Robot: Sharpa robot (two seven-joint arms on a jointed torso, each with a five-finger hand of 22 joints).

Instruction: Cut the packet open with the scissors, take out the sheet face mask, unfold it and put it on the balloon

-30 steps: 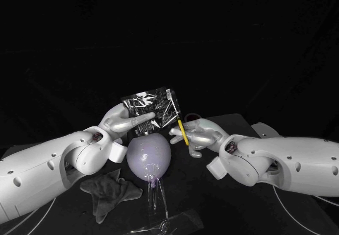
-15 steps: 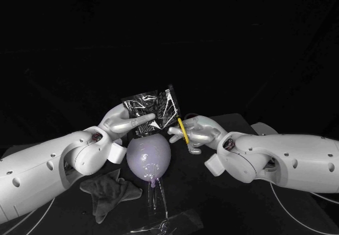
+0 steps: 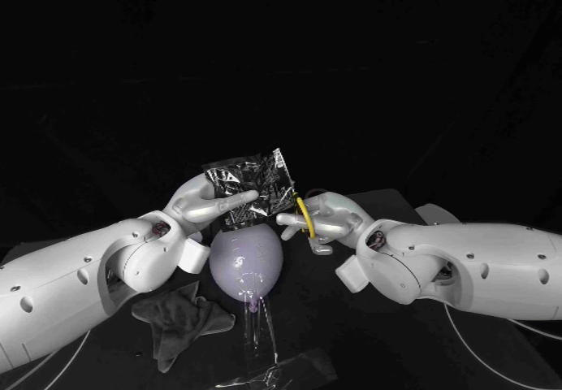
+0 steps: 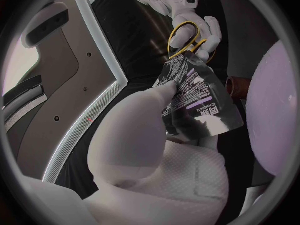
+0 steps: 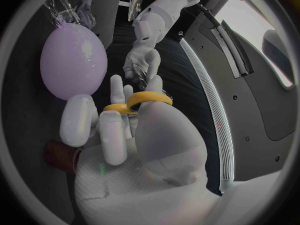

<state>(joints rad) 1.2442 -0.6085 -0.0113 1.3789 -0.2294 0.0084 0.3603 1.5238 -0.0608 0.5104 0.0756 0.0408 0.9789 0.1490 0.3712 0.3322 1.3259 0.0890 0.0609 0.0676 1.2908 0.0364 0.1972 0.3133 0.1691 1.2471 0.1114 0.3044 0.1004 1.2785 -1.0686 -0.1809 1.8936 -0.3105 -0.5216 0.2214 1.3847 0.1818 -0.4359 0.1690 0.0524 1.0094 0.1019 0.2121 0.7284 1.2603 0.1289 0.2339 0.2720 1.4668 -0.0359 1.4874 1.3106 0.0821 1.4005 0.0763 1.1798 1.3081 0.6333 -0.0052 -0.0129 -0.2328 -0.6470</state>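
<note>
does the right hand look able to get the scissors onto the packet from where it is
Probably yes: the right hand holds the scissors close beside the packet, which the left hand holds up above the balloon. Nothing sits between scissors and packet.

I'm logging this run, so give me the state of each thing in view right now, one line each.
packet: held up, pinched by the left robot hand; cut or not, cannot tell.
scissors: in the right robot hand, blades at the packet's edge.
balloon: inflated, no mask on it.
cloth: crumpled beside the balloon.
</note>
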